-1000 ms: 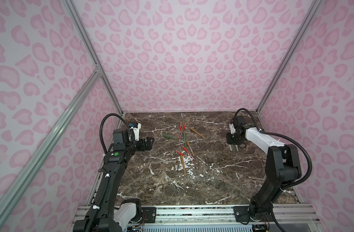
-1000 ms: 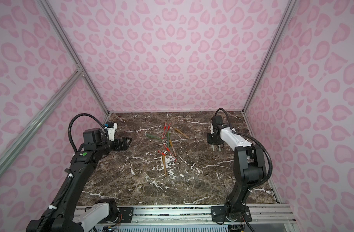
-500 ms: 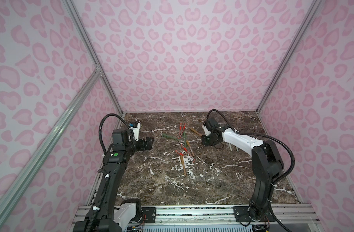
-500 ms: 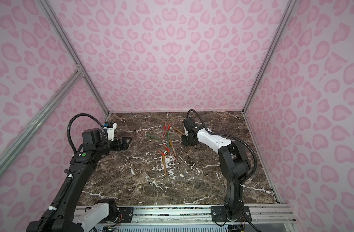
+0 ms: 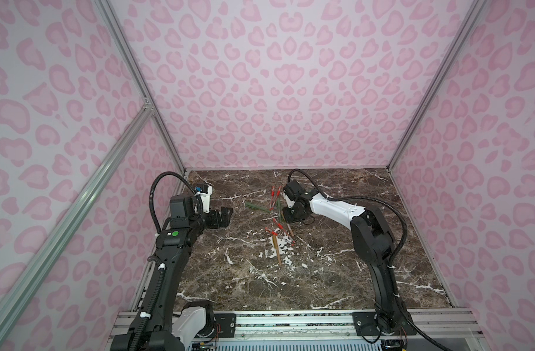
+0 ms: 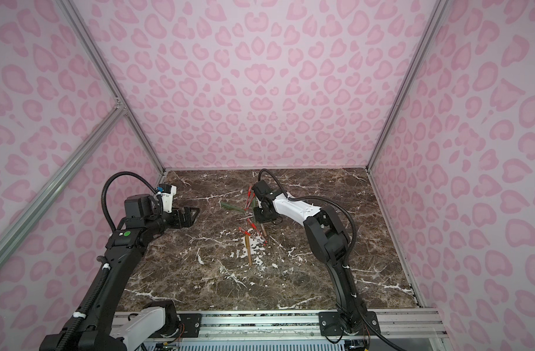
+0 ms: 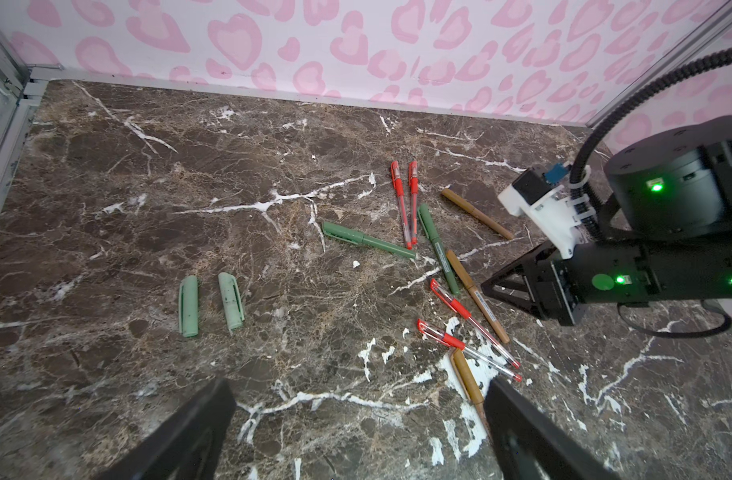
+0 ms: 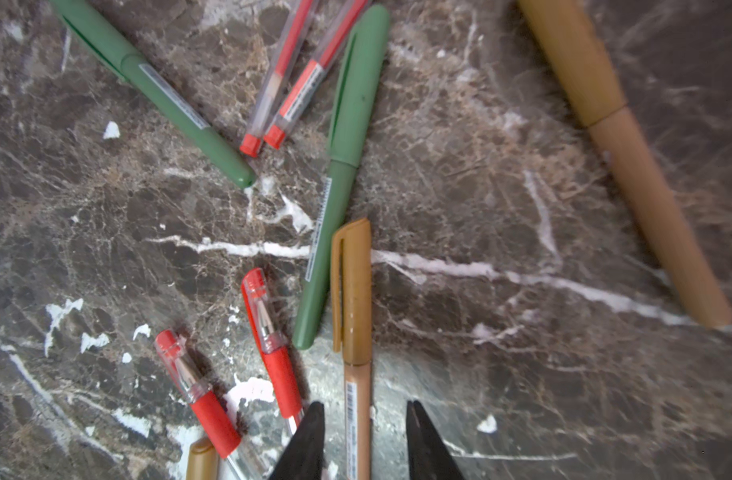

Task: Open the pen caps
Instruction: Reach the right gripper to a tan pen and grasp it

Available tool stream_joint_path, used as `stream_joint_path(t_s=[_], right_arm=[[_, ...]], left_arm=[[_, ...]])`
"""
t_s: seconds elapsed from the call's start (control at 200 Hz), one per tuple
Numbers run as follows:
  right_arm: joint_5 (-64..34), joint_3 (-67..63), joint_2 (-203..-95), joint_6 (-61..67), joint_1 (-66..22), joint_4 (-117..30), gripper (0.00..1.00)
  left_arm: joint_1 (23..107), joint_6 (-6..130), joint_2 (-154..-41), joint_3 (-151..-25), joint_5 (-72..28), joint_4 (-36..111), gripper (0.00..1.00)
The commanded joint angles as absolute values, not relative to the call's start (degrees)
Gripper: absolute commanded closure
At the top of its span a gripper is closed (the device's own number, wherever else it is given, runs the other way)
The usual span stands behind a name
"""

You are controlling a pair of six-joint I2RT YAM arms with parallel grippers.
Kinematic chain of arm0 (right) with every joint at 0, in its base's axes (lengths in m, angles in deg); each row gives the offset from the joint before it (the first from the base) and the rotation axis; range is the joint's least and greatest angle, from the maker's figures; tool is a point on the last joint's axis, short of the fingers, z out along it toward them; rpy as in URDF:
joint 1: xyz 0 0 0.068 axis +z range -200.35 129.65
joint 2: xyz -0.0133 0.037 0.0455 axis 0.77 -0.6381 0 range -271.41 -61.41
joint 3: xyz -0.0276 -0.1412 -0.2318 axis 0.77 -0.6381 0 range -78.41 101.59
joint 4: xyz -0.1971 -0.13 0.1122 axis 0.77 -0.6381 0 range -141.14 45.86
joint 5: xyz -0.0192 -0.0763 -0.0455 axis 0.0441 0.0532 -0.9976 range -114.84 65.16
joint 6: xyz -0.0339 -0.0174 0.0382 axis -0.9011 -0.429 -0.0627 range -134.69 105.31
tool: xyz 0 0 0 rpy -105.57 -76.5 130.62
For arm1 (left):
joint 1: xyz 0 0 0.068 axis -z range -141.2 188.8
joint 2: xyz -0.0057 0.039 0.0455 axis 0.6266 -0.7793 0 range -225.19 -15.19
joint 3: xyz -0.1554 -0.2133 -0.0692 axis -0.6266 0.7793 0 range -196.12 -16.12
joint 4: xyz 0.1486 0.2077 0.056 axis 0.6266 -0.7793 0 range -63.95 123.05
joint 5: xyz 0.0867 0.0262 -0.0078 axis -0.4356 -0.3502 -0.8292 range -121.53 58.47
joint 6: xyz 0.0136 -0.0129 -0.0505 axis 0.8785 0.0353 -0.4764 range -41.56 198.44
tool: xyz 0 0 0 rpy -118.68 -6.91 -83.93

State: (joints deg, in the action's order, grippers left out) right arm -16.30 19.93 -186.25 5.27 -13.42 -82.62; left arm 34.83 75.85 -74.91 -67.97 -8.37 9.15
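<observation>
In a top view we are seeing the right gripper point(image 5: 286, 216) lowering over the scattered capped plastic pens point(image 5: 279, 226) on the brown marble tabletop point(image 5: 336, 273). The left gripper point(image 7: 356, 419) is hovering wide open, empty. Two pale green loose pen caps point(image 7: 189, 306) are lying apart. Right wrist: partly open fingers point(image 8: 308, 440) are straddling a tan capped pen point(image 8: 354, 332); grip unclear.

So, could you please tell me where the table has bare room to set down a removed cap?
Bare marble table runs along the near rail and right wall. The two loose green caps border a free patch on the left. The pens crowd the centre, under the right gripper.
</observation>
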Motion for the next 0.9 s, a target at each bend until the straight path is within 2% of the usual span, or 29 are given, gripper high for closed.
stream_joint_path(t_s=[0.0, 0.3, 0.42, 0.675, 0.895], right_arm=[[-17.19, 21.40, -188.58, 5.68, -12.95, -84.59, 0.66], [-18.38, 20.46, -190.06, 6.13, -12.80, -85.20, 0.72], [-18.85, 17.39, -188.55, 6.20, -12.97, -83.30, 0.82], [-18.12, 9.93, -184.80, 7.45, -14.30, -79.56, 0.95], [-17.10, 4.16, -178.49, 7.86, -14.88, -77.27, 0.98]], left_arm=[[34.80, 76.08, -74.73, -67.69, -7.67, 10.74, 0.02], [34.84, 76.06, -75.20, -68.29, -8.14, 10.21, 0.02], [34.83, 75.78, -74.83, -67.77, -7.48, 11.10, 0.02], [34.84, 75.63, -74.88, -67.77, -6.73, 11.13, 0.02], [34.77, 74.37, -75.11, -67.90, -2.62, 11.63, 0.02]])
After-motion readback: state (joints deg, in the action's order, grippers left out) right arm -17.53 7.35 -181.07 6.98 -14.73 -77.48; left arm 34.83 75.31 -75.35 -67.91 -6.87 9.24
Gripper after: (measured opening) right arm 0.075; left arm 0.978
